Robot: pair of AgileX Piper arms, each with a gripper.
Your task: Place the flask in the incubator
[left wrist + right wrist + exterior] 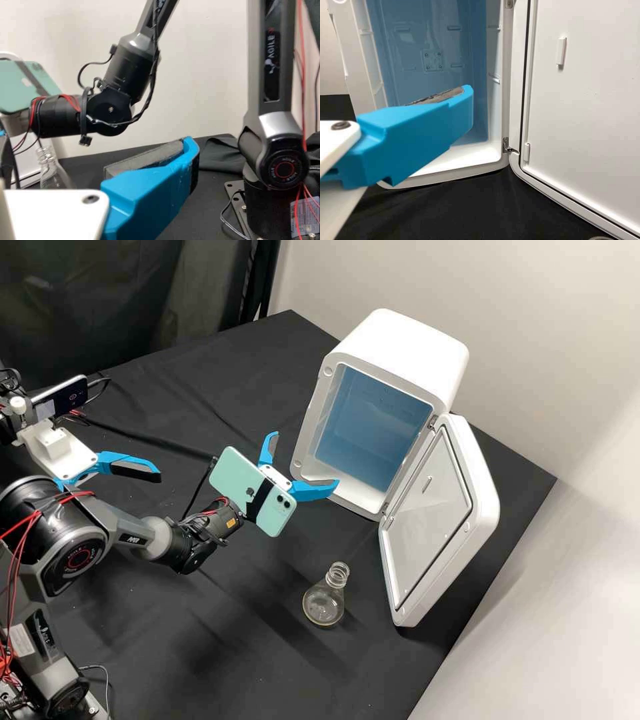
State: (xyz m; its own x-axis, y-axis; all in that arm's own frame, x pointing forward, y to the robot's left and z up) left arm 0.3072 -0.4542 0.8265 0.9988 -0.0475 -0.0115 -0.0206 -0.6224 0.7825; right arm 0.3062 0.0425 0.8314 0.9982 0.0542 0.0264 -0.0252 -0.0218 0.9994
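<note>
My right claw point(293, 469) hangs wide open, nothing btw its 2 blue plastic fingers point(313, 488), each w/ a dark rough pad point(437, 95). Straight in front of it, near, is the incubator point(400, 353): 1 white box w/ rounded corners, smooth light-blue inside w/ small ledges on the walls. Its 1 door point(440, 520), w/ a flat white inner panel, stands open to the side of this claw. The flask point(325, 597) is below this claw & a bit toward the door, upright on the black cloth bench point(233, 393), near the door but apart from it: 1 clear glass cone, ribbed neck, no cap. My left claw point(113, 473) is well behind the right one, far from flask & incubator, open too, nothing in it. Phones, 2: a mint-green phone point(253, 490) strapped just behind the right claw, a dark phone point(63, 397) behind the left.
</note>
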